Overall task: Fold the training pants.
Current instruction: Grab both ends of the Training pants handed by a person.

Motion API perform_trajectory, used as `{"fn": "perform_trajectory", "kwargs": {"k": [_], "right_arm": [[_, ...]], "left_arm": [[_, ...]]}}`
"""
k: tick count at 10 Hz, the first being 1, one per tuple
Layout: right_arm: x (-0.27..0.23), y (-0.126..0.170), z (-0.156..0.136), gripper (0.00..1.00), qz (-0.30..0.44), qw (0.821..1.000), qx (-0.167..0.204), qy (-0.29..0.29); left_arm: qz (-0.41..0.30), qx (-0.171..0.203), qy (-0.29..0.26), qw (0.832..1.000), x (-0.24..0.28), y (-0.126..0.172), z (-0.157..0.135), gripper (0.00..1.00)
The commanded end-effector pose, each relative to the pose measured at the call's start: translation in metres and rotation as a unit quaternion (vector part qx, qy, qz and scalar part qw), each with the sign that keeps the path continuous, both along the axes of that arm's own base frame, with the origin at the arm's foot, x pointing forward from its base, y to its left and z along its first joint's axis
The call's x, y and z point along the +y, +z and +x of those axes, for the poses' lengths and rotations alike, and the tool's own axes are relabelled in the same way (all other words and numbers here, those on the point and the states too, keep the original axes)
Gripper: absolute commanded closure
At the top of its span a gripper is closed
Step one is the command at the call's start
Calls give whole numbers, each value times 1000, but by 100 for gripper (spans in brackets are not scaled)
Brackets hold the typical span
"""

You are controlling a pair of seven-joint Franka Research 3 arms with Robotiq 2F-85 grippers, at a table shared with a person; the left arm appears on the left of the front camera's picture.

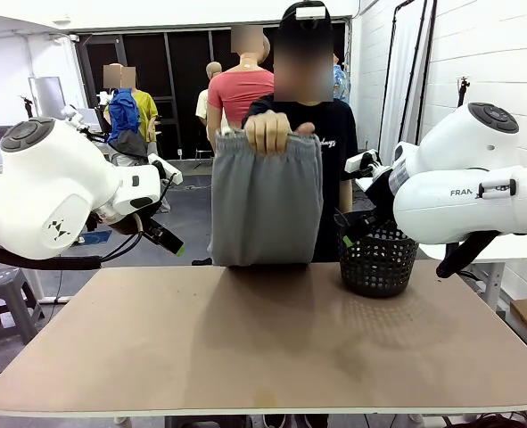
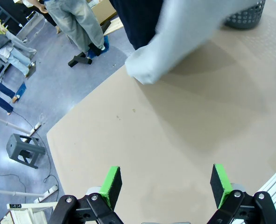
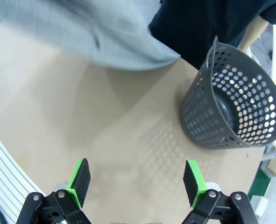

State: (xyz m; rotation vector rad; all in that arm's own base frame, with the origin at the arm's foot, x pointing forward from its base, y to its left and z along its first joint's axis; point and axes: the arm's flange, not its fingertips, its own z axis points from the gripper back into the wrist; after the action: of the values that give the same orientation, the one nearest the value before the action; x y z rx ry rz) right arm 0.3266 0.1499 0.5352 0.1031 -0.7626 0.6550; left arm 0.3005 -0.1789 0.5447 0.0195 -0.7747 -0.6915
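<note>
Front view: a person across the tan table (image 1: 263,357) holds the light grey, soft-fabric training pants (image 1: 265,209) up by the gathered waistband, a hand (image 1: 267,132) clamped on it. The hem hangs near the far table edge, beside the black perforated plastic basket (image 1: 376,259). The left gripper (image 2: 166,175) and right gripper (image 3: 137,169) hover over bare tabletop, jaws wide apart, holding nothing. Folding looks unstarted; the next move likely needs the pants laid flat within reach.

The left gripper (image 2: 165,176) and right gripper (image 3: 136,169) are showing green pads (image 2: 110,185) on black links; the far person (image 1: 334,134) is wearing a black printed T-shirt.
</note>
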Motion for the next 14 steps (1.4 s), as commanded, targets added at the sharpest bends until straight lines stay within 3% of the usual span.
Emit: {"fn": "perform_trajectory", "kwargs": {"k": [1, 14], "right_arm": [[0, 1, 0, 0, 1, 1000, -3, 0], [0, 0, 0, 0, 0, 1000, 0, 0]], "left_arm": [[3, -7, -4, 1000, 0, 0, 3, 0], [0, 0, 0, 1000, 0, 0, 0, 0]]}}
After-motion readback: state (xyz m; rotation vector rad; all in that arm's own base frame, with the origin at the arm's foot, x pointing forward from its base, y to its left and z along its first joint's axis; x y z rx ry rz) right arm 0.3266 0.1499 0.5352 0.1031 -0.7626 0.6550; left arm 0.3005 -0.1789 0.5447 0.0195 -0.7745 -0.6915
